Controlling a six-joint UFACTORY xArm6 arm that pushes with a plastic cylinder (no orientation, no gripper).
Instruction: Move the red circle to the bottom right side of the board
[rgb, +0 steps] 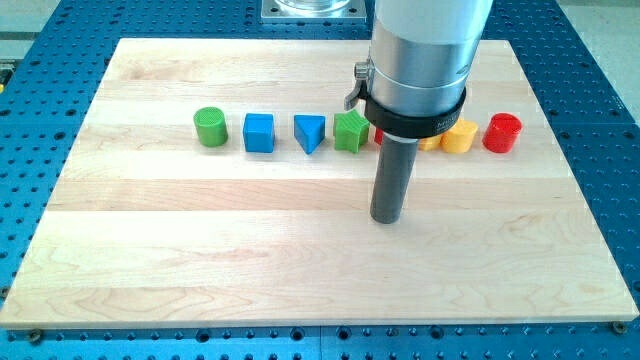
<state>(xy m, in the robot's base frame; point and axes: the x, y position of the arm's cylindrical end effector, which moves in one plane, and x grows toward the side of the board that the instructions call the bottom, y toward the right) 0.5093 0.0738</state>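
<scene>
Red circle sits at the right end of a row of blocks, in the upper right of the wooden board.

It is a short, upright red cylinder, standing apart from my tip, which rests on bare wood near the frame's centre, below the row and touching no block. Leftward run a yellow block, a green block, a blue triangle, a blue cube and a green cylinder. The arm's housing hides most of another yellow block and a red one; their shapes cannot be made out.
</scene>
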